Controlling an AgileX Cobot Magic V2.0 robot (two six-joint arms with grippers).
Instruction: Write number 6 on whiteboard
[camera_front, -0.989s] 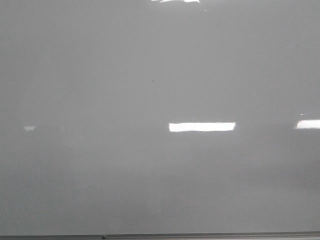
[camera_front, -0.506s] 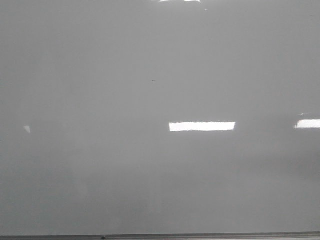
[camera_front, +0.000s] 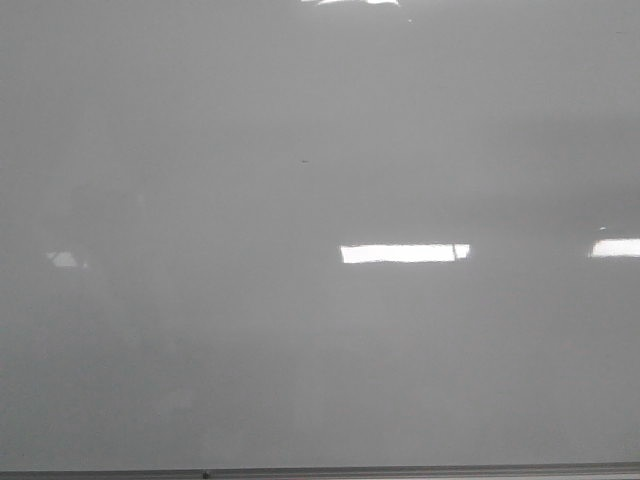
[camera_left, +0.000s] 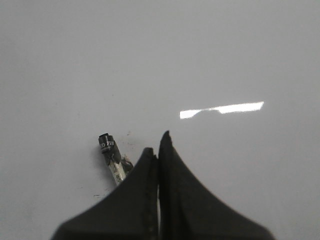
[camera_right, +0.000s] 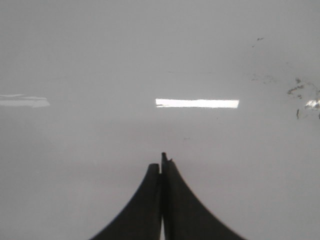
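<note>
A blank whiteboard (camera_front: 320, 330) fills the front view with no number 6 drawn yet; the left gripper (camera_left: 157, 145) is closed and empty with a marker (camera_left: 112, 159) lying beyond it, the right gripper (camera_right: 161, 167) is closed and empty, so writing likely begins by picking up the marker.

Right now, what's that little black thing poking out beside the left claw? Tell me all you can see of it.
It looks like a marker: a short dark cylindrical end with a band of tiny white lettering, then a paler labelled body running slantwise down behind the left gripper. The closed fingers don't hold it. It lies against the glossy pale whiteboard; whether its end touches the board is unclear. A few dark specks dot the board nearby.
</note>
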